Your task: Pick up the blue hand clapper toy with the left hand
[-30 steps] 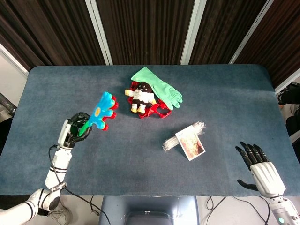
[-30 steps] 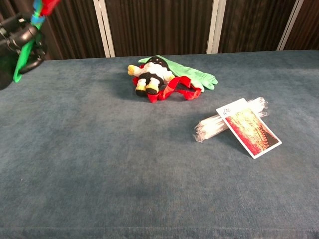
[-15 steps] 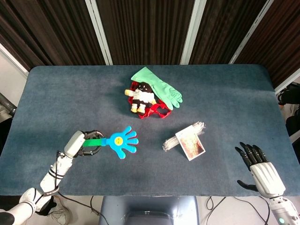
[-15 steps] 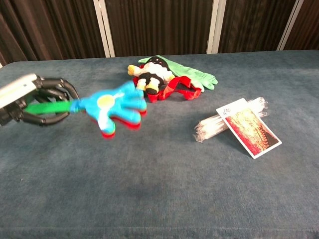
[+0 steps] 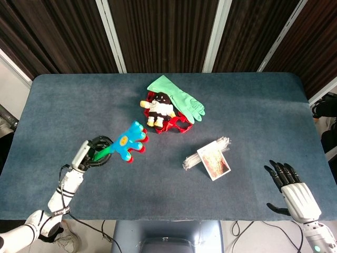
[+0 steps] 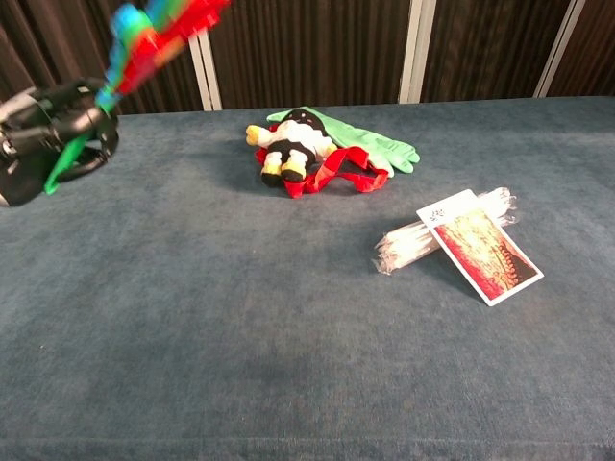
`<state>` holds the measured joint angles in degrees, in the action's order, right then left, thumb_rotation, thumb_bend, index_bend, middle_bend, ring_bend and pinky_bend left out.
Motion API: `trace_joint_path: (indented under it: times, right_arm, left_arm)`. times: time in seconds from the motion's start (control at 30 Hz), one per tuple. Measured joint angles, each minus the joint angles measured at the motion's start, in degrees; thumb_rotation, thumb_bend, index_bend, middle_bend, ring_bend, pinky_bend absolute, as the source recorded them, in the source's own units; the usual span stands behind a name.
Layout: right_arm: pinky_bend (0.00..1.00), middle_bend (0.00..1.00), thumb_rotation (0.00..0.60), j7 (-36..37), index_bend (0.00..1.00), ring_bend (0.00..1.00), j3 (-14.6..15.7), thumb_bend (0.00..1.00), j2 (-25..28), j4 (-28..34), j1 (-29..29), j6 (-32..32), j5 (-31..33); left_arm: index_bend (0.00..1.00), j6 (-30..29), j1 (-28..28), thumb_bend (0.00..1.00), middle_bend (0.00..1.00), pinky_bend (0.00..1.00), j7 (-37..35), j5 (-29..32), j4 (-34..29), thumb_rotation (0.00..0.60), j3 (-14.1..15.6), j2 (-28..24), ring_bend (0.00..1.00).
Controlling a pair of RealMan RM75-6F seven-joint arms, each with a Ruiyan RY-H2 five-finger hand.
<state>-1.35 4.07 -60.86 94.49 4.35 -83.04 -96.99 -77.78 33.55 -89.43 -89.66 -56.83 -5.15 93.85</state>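
Loads of bare worktop [image 5: 79, 105] on the left and along the front. Only clutter: doll [image 5: 159, 109] on glove [image 5: 176, 97] mid-back, and a card packet [image 5: 210, 157] right of centre.

The left hand [image 5: 93, 153] — fingers curled around the green handle of the clapper toy [image 5: 128, 142] — is raised near the table's left edge; the right hand [image 5: 291, 188] (fingers spread, holding nothing) sits off the near-right corner.

Two white robot arms ending in black-fingered hands

The left hand [image 5: 92, 152] has a silver-white back and black fingers; a thin black cable loops along its white forearm. The right hand [image 5: 291, 188] has a white shell and black fingers.
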Motion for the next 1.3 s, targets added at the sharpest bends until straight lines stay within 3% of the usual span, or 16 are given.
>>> trace_joint_path:
  times: [0.17, 0.3, 0.7, 0.8, 1.07, 1.13, 1.17, 1.23, 1.3]
  right_arm:
    - [0.0, 0.0, 0.6, -0.2, 0.0, 0.0, -0.1, 0.2, -0.2, 0.0, -0.1, -0.2, 0.1]
    - [0.0, 0.0, 0.6, -0.3, 0.0, 0.0, -0.2, 0.2, -0.3, 0.0, -0.1, -0.1, 0.3]
    - [0.0, 0.0, 0.6, 0.8, 0.0, 0.0, -0.2, 0.2, 0.4, 0.1, -0.4, -1.1, -0.2]
    - [0.0, 0.0, 0.6, 0.9, 0.0, 0.0, -0.2, 0.2, 0.5, 0.2, -0.4, -1.3, -0.1]
    - [0.0, 0.0, 0.6, 0.9, 0.0, 0.0, -0.3, 0.2, 0.4, 0.1, -0.5, -1.5, -0.3]
    - [0.0, 0.0, 0.6, 1.0, 0.0, 0.0, -0.3, 0.2, 0.3, 0.1, -0.5, -1.6, -0.4]
    - [0.0, 0.0, 0.6, 1.2, 0.0, 0.0, -0.3, 0.2, 0.3, 0.1, -0.5, -1.7, -0.5]
    - [0.0, 0.0, 0.6, 1.5, 0.0, 0.0, -0.3, 0.2, 0.3, 0.0, -0.6, -1.9, -0.7]
    - [0.0, 0.0, 0.6, 1.8, 0.0, 0.0, -0.3, 0.2, 0.3, -0.2, -0.6, -2.1, -0.8]
  left_arm:
    - [0.9, 1.1, -0.7, 0.63, 0.76, 1.0, -8.1, 7.9, -8.7, 0.6, -4.9, -3.7, 0.61]
    - [0.9, 0.9, -0.9, 0.63, 0.76, 1.0, -3.6, 7.2, -7.0, 0.6, -5.0, -3.6, 0.61]
    - [0.9, 3.2, 0.9, 0.6, 0.77, 1.0, 28.2, -4.4, 14.9, 0.6, 4.4, 1.7, 0.61]
    - [0.9, 4.2, 1.5, 0.6, 0.77, 1.0, 29.5, -5.1, 16.2, 0.6, 5.3, 2.0, 0.62]
    - [0.9, 6.0, 2.0, 0.58, 0.79, 0.99, 24.7, -4.3, 13.7, 0.6, 5.9, 2.5, 0.61]
    - [0.79, 6.1, 1.8, 0.55, 0.73, 0.87, 26.9, -4.0, 15.3, 0.6, 5.9, 3.4, 0.54]
    - [0.7, 6.3, 1.6, 0.53, 0.66, 0.76, 29.0, -3.8, 16.9, 0.6, 5.9, 4.3, 0.48]
    - [0.44, 6.9, 1.5, 0.49, 0.44, 0.43, 32.2, -3.6, 20.0, 0.6, 6.2, 5.7, 0.27]
    - [0.26, 8.3, 1.4, 0.48, 0.28, 0.22, 35.0, -3.6, 23.7, 0.6, 6.7, 7.2, 0.11]
